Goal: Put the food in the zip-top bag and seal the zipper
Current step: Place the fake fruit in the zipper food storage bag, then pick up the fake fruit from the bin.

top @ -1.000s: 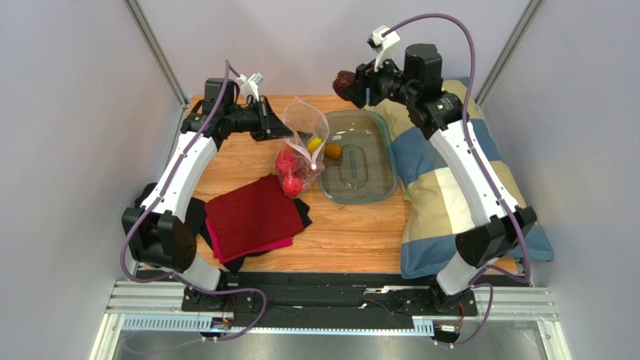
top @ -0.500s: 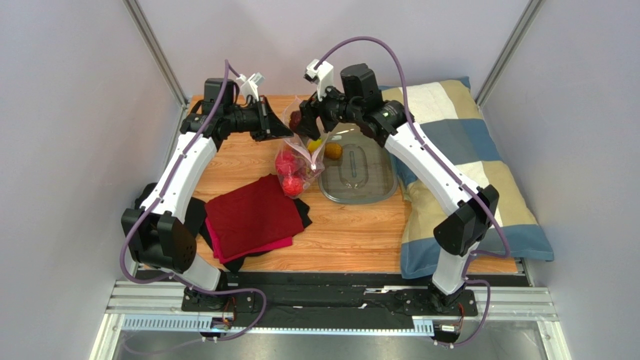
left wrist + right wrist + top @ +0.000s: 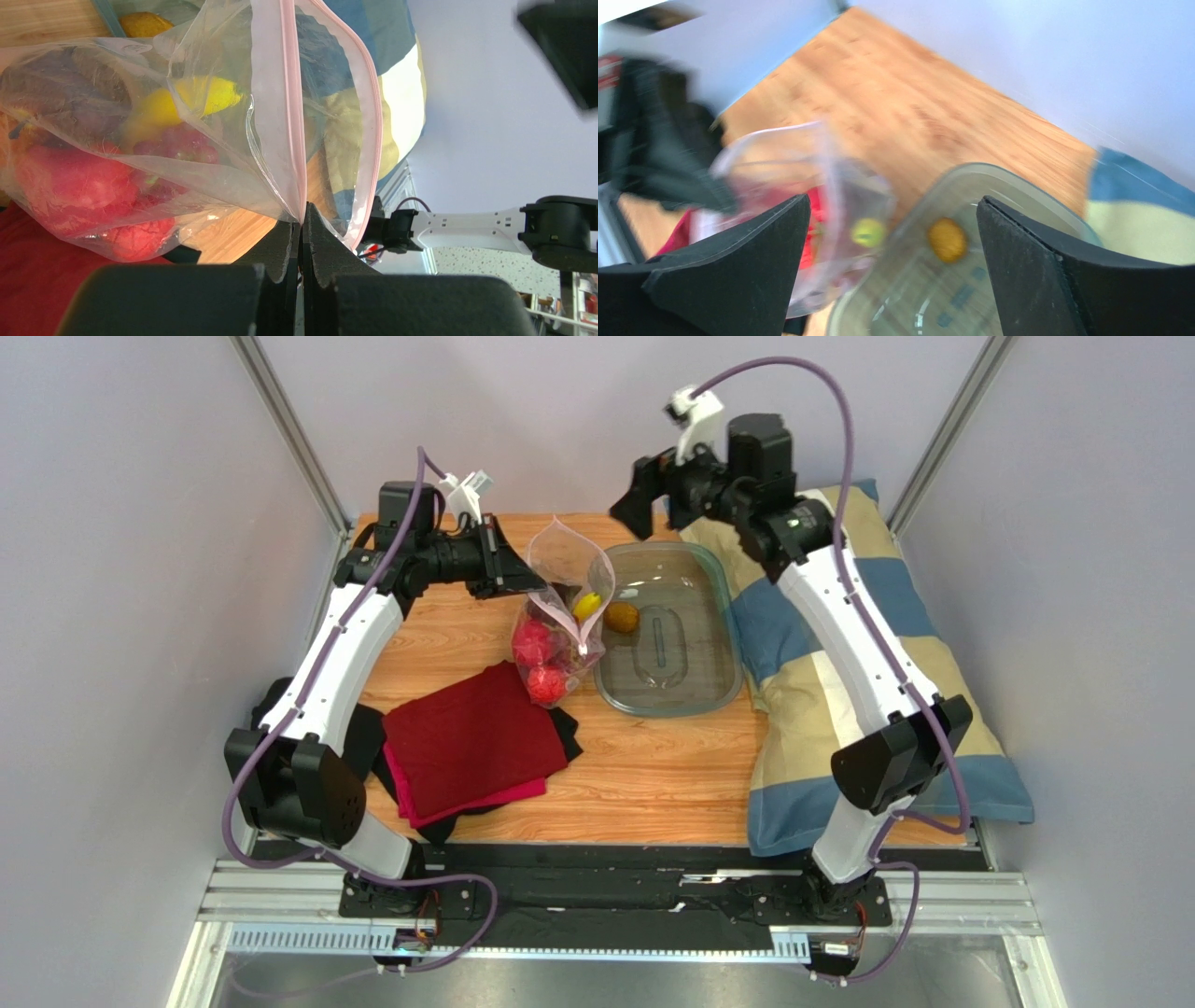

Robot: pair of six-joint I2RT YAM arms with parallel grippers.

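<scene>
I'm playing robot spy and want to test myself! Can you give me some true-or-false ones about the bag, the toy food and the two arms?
1. The left end effector pinches an edge of the crinkly clear plastic bag. True.
2. The right end effector carries a toy food. False: it is open and empty, raised above the table.
3. A small orange toy food lies in the clear rigid tub. True.
4. The bag's pale-pink zipper strip is pressed shut. False: the mouth gapes open.
</scene>
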